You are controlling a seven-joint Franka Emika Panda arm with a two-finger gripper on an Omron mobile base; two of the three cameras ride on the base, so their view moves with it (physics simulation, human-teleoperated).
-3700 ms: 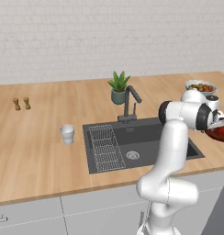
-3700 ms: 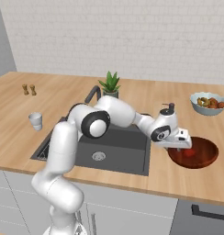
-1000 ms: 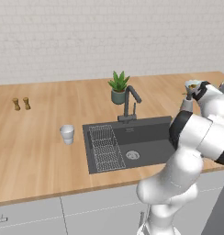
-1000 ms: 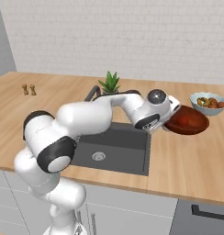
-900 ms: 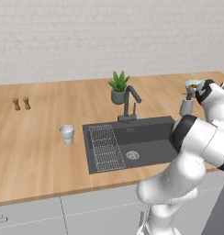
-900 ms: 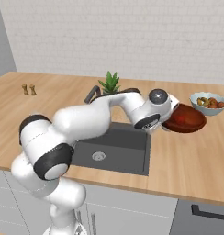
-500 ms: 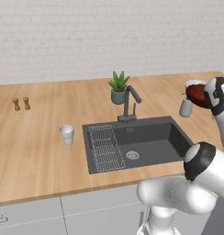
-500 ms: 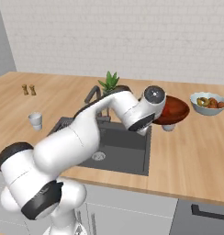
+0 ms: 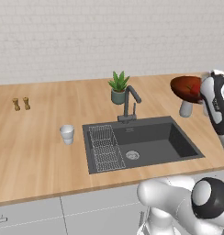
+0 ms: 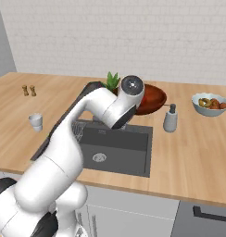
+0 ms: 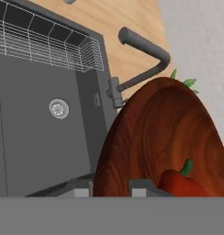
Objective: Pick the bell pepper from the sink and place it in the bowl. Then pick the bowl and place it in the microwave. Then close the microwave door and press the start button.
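1. Fingers (image 11: 81, 190) low in the hand view, pinched on the near rim of the bowl (image 11: 164, 137), one tip either side of the edge.
2. Gripper (image 11: 109, 192) at bottom centre of the hand view; bowl held up in the air, clear of the counter (image 9: 36, 142).
3. Bell pepper (image 11: 180, 183) lying inside the bowl, at lower right of the hand view, green stem pointing up.
4. In the left base view, bowl (image 9: 186, 87) at upper right, against the arm, above a small grey bottle (image 9: 186, 108).
5. In the right base view, bowl (image 10: 149, 98) just right of centre, behind the arm's upper joint.
6. Sink (image 9: 141, 142) at centre of the left base view, wire rack (image 9: 103, 147) in its left part, drain (image 9: 132, 155) in the middle.
7. Faucet (image 9: 129, 103) and potted plant (image 9: 118, 87) behind the sink.
8. White cup (image 9: 67, 134) left of the sink; pale bowl of brown food (image 10: 209, 103) at right edge of the right base view.
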